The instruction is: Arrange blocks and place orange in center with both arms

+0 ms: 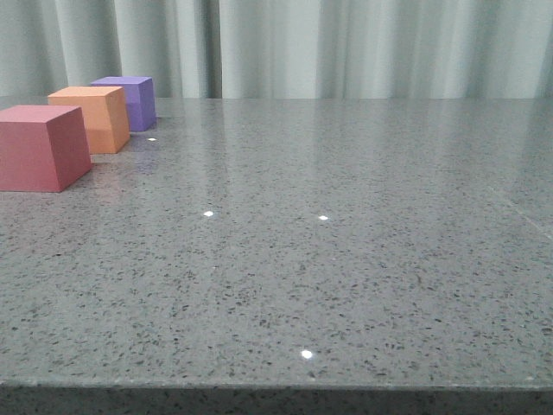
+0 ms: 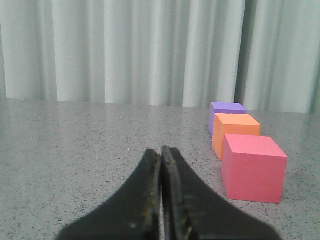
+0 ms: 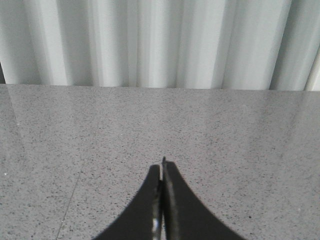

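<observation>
Three cubes stand in a row on the grey speckled table at the far left of the front view: the red-pink cube (image 1: 39,147) nearest, the orange cube (image 1: 93,118) in the middle, the purple cube (image 1: 131,102) farthest. They also show in the left wrist view: red-pink (image 2: 254,167), orange (image 2: 235,131), purple (image 2: 226,111). My left gripper (image 2: 161,150) is shut and empty, low over the table, apart from the cubes. My right gripper (image 3: 163,164) is shut and empty over bare table; no cube shows in its view. Neither gripper shows in the front view.
The grey speckled tabletop (image 1: 328,251) has its front edge at the bottom of the front view. A pale pleated curtain (image 1: 346,43) hangs behind the table's far edge.
</observation>
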### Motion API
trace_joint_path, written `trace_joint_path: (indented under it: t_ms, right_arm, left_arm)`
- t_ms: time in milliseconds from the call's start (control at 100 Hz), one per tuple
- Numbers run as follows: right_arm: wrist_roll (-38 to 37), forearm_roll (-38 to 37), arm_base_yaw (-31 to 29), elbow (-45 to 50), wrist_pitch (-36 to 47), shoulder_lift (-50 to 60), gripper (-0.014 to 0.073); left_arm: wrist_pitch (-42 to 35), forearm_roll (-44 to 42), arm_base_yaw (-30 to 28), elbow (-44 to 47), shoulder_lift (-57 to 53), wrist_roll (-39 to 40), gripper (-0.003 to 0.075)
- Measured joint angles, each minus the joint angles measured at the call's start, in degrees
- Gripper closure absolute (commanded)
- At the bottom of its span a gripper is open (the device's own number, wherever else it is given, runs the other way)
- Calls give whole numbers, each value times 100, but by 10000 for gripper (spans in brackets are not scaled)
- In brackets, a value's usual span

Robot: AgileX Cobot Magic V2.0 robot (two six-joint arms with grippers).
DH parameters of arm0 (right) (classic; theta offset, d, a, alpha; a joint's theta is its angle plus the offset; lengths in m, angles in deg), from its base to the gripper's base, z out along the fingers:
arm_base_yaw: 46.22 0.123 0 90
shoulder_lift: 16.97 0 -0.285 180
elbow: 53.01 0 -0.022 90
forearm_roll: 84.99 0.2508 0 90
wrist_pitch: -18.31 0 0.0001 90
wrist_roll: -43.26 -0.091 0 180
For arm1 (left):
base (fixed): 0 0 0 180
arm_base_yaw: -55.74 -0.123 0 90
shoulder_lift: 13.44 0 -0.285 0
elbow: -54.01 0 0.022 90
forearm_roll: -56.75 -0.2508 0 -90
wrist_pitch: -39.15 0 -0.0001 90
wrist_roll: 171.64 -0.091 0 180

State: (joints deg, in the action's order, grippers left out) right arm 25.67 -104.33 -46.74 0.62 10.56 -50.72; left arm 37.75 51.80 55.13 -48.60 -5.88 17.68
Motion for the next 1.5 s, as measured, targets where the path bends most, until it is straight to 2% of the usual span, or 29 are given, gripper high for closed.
trace_joint_path:
  t_ms: [230,690,870,1060,1499]
  right_arm:
    - [792,792,0,171,0,310,662]
    - [939,1649,0,1994,149,2578,662]
    - [939,1743,0,2490,424,2655,662]
    - [939,1743,0,2521,775,2655,662]
    - [939,1743,0,2521,843,2655,662]
  left_arm:
    - [0,0,0,0,0,0,741]
    - [0,0,0,0,0,0,741]
    - [0,0,0,0,0,0,741]
    - [0,0,0,0,0,0,741]
    - [0,0,0,0,0,0,741]
